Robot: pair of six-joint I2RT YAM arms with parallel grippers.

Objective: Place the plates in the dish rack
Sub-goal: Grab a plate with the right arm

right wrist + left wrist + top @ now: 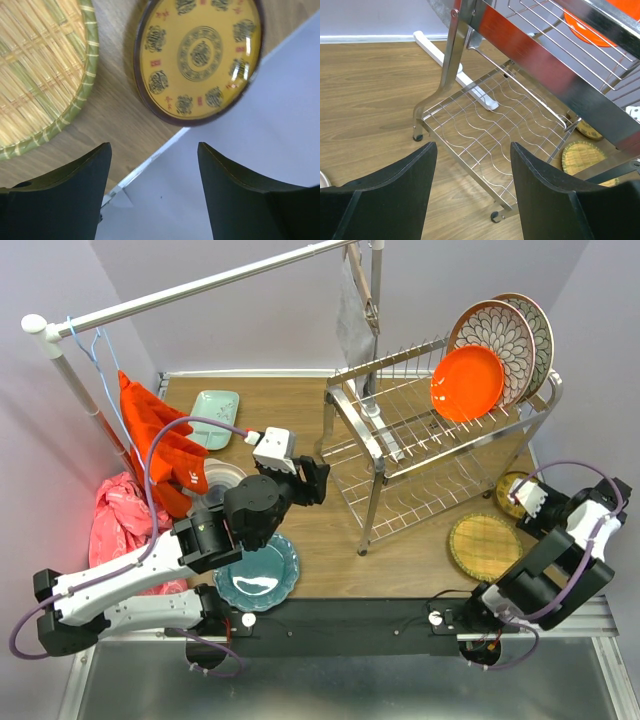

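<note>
The dish rack [400, 455] stands right of centre, its lower wire shelf [490, 130] close ahead in the left wrist view. On its top tier stand an orange plate [466, 382] and two brown-rimmed floral plates [500, 340]. A teal scalloped plate [258, 575] lies near my left arm's base. A white-grey plate [222, 478] and a pale green one [213, 418] lie at the left. My left gripper [473, 145] is open and empty, facing the rack's left legs. My right gripper [154, 152] hangs open over the table's right edge, just short of the dark-yellow patterned plate [200, 55] and beside the yellow woven plate [40, 70].
A long white clothes rail [200, 285] crosses the back, with a grey cloth [357, 315] hanging over the rack's rear left. Its white foot [455, 75] runs under the rack. Red-orange cloth [165, 445] and a pink bag [115, 515] crowd the left edge.
</note>
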